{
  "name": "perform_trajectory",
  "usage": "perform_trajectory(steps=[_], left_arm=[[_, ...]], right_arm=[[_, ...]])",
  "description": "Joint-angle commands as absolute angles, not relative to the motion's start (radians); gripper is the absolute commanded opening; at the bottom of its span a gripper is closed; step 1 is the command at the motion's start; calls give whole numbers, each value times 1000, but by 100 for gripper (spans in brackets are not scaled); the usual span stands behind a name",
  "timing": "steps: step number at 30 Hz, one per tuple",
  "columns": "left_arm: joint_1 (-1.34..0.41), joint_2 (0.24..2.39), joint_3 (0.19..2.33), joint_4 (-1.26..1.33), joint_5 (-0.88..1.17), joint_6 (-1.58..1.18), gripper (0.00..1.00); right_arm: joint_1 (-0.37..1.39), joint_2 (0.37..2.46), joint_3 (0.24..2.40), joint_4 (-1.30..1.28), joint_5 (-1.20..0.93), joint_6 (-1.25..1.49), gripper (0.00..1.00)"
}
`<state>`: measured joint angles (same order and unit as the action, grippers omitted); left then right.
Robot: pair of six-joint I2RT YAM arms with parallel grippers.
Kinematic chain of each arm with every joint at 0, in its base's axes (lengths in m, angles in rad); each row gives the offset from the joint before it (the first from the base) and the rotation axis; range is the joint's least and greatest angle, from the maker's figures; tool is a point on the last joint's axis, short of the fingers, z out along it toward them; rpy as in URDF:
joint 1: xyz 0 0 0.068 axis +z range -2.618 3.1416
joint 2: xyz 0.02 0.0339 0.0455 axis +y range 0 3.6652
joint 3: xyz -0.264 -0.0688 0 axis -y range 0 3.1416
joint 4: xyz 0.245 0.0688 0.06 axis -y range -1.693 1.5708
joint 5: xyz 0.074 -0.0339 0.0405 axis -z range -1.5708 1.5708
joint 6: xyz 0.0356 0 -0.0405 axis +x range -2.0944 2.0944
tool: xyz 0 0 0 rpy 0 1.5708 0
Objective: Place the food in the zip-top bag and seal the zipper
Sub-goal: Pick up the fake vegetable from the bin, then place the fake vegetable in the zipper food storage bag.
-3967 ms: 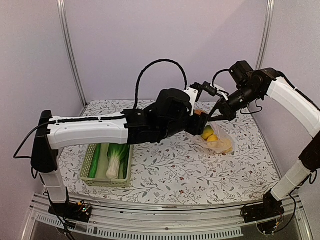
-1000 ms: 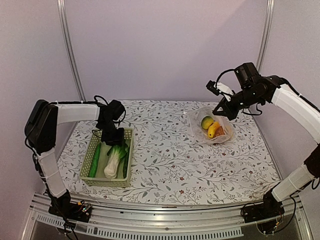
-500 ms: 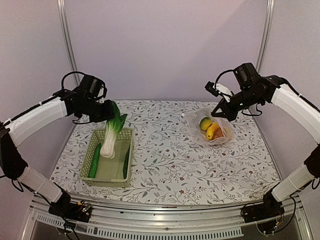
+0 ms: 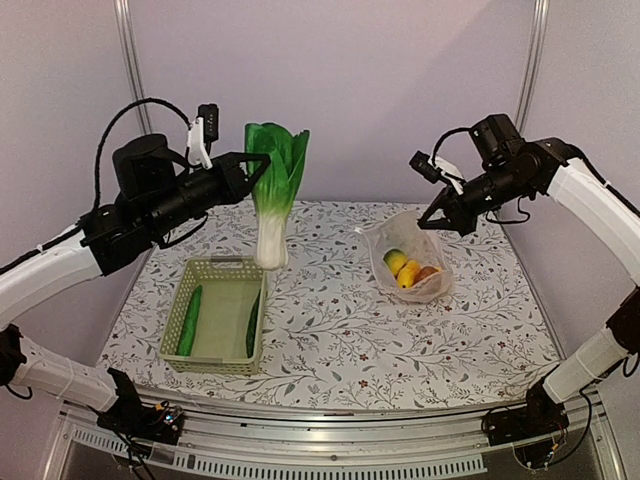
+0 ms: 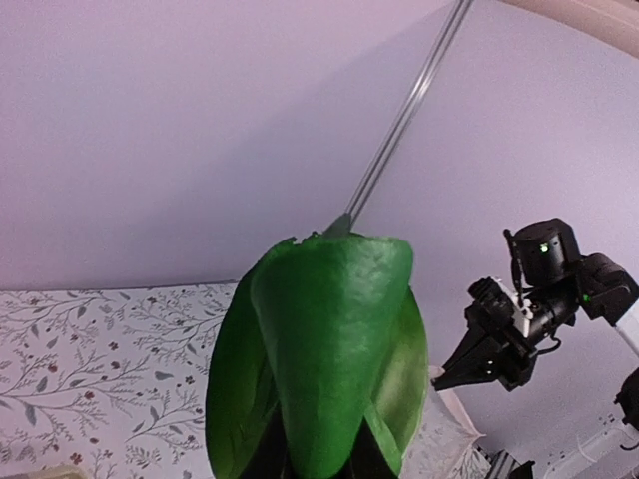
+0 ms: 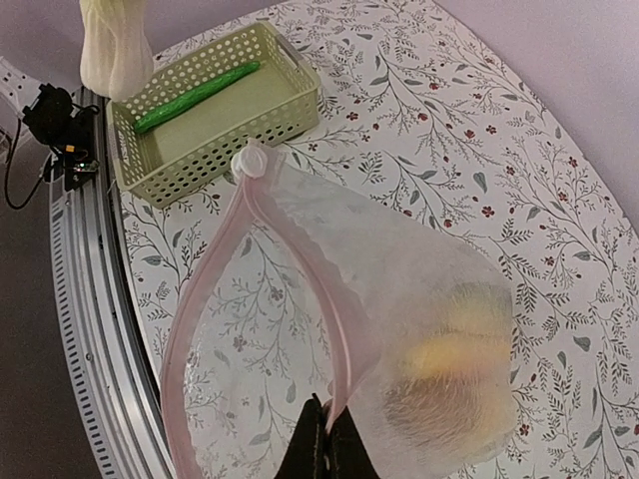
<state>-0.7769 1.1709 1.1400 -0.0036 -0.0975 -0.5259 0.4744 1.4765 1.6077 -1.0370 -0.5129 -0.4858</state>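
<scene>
With your left end effector (image 4: 258,165) clamped on the leaves of the bok choy (image 4: 272,215), high over the far end of the basket (image 4: 215,263), swing right and lower it stem-first into the zip-top bag (image 4: 392,238), whose zipper (image 6: 215,299) your right end effector (image 4: 440,224) pinches up.

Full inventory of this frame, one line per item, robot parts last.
bok choy: 1, green and white, in the air over the far left, leaves up
basket: 1, pale green, near left on the table
cucumber: 1, green, along the basket's left wall
dark green piece: 1, long, along the basket's right wall, kind unclear
bag: 1, clear, far right, held by its mouth
zipper: 1, pale pink, open
fruit: at least 3, yellow-green, yellow, orange-brown, at the bag's bottom
table: 1, floral cloth
left gripper: shut on the bok choy's leaves
right gripper: shut on the bag's mouth edge
</scene>
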Motion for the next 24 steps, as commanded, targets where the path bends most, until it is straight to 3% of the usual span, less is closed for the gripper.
perform_trajectory(steps=[1, 14, 24], left_arm=[[-916, 1244, 1200, 325, -83, -391, 0], [-1099, 1552, 1328, 836, -9, -179, 0], [-1167, 1610, 1421, 838, 5, -78, 0]], right_arm=[[484, 1504, 1686, -1093, -599, -477, 0], [483, 1536, 1781, -1126, -683, -452, 0], [483, 1541, 1775, -1118, -666, -434, 0]])
